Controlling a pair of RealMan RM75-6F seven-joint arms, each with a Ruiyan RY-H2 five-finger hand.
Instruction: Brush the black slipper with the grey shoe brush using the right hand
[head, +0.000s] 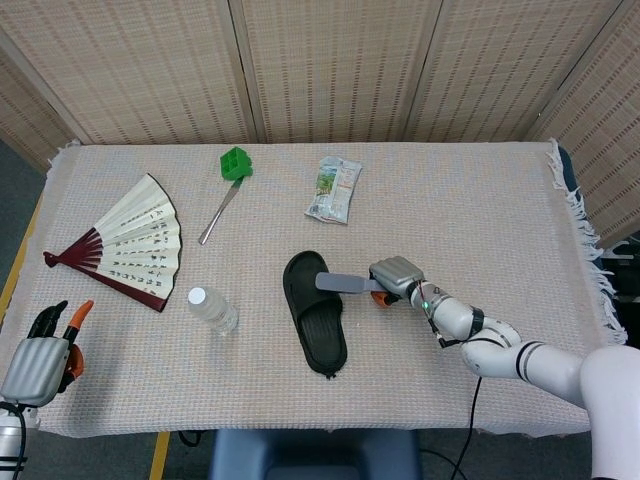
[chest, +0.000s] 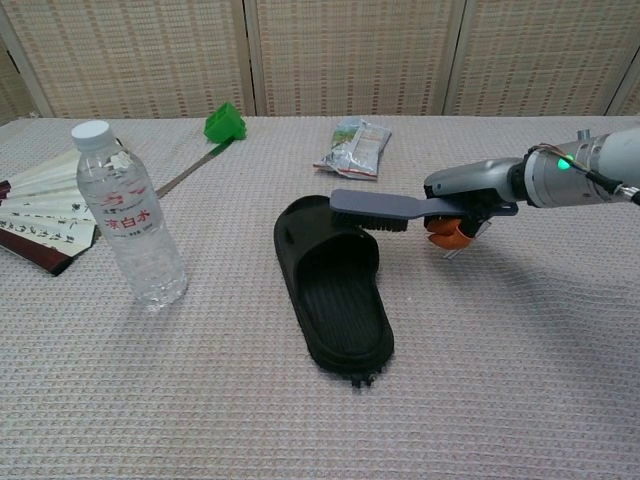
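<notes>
Fingers (chest: 455, 226) around grey shoe brush (chest: 372, 208)

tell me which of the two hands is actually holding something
The right hand, beside the black slipper, grips the grey shoe brush by its handle. The left hand at the table's near left corner holds nothing.

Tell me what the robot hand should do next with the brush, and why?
Probably sweep the grey shoe brush leftward across the strap of the black slipper. The right hand holds the brush by its handle, and the bristle head sits over only the strap's right edge, so most of the slipper appears uncovered by the brush.
</notes>
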